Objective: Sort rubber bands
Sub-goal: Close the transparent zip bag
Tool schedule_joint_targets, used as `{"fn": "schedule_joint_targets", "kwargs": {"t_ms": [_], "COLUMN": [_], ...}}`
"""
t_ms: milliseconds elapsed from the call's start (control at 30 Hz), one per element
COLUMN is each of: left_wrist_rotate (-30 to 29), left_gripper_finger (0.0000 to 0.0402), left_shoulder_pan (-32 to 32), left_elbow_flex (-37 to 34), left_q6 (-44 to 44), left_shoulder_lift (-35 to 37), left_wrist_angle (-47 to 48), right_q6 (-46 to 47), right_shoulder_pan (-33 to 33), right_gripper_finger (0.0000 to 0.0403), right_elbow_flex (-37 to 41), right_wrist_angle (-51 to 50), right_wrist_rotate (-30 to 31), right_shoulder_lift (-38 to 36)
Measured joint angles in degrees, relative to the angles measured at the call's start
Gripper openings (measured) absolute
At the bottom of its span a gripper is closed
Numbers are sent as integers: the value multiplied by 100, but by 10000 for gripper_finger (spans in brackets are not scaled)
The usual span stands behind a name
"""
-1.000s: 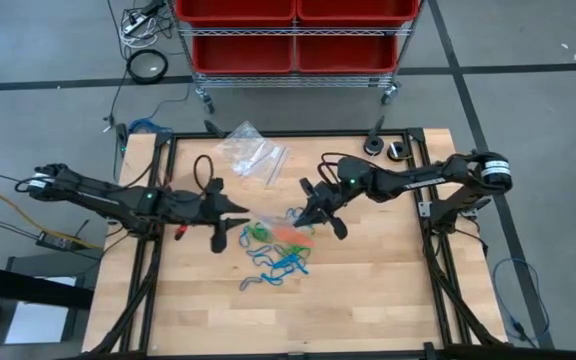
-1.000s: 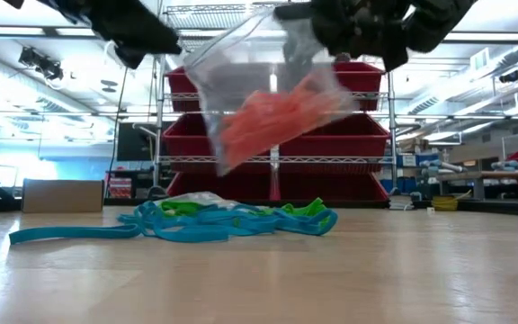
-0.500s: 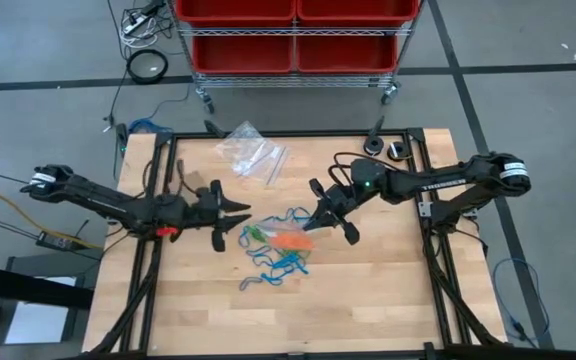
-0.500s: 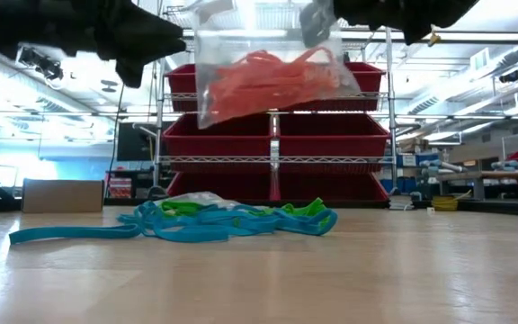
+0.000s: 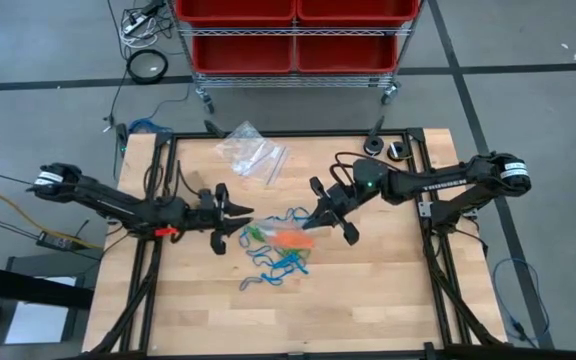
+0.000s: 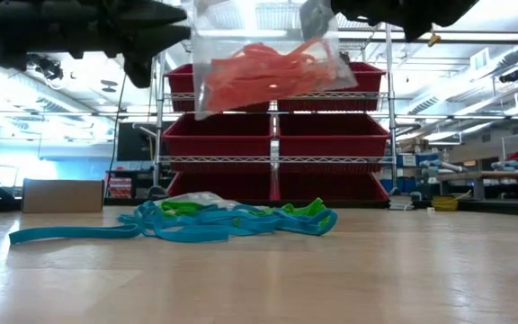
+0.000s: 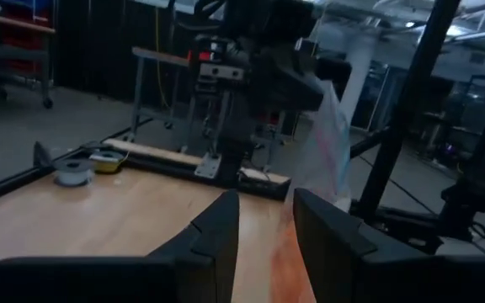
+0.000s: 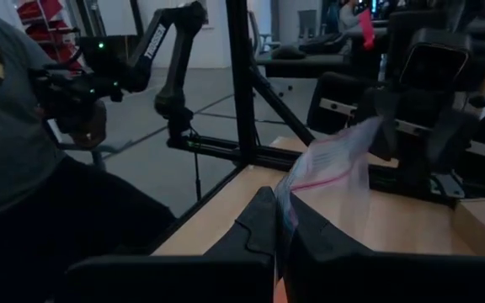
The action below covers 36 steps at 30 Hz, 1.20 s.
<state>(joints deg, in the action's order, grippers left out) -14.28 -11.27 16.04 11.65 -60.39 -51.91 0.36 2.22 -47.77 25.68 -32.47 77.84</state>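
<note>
Above mid-counter, the right end effector (image 5: 320, 216) pinches a clear bag (image 6: 263, 58) of orange rubber bands (image 6: 268, 74) by its edge, probably keeping the mouth up. To its left, the left end effector (image 5: 234, 222) stands parted. Blue and green rubber bands (image 5: 280, 255) lie below on the counter (image 5: 368, 300).

Red bins (image 5: 293, 30) on wire rack, empty clear bags (image 5: 253, 153), cardboard box (image 6: 64, 195)

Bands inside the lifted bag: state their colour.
Orange, clearest in the low view: bands in the clear bag.
</note>
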Motion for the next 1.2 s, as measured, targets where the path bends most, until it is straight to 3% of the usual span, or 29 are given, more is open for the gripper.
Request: {"fn": "schedule_joint_targets", "kwargs": {"t_ms": [567,1000,1200], "left_wrist_rotate": [515,400,1270], "left_gripper_finger": [123,123,123], "left_shoulder_pan": [79,348,758], "left_elbow_flex": [37,-103,-522], "left_q6": [244,-93,446], "left_shoulder_lift": [-1310,-967,-674], "left_wrist_angle": [-1654,-1558,-1468], "right_q6": [50,106,88], "right_shoulder_pan": [-38,-66,-68], "right_gripper_finger": [0,0,0], "right_elbow_flex": [0,0,0], "right_wrist_angle": [-5,-8,8], "right_wrist_rotate": [103,136,166], "right_shoulder_lift": [0,0,0]}}
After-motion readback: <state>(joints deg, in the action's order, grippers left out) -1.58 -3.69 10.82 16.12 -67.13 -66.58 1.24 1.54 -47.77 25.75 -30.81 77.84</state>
